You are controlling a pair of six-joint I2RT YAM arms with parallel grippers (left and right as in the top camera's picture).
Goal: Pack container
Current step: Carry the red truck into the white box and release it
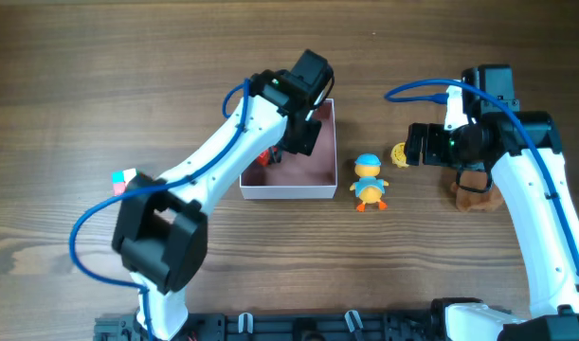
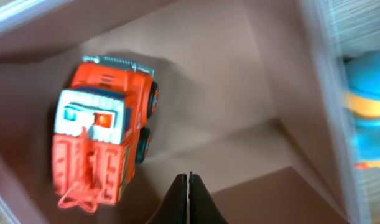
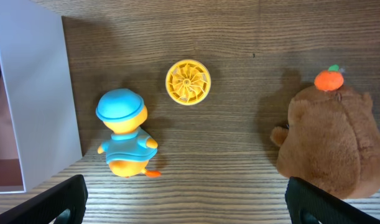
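Orange truck [image 2: 106, 130] (white-blue cab), pink-lined white container [image 1: 287, 190], yellow duck [image 3: 124, 137] capped blue.

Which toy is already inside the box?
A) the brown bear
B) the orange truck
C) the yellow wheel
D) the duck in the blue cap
B: the orange truck lies on the pink floor of the container, while the duck, the bear and the yellow wheel sit outside it on the table.
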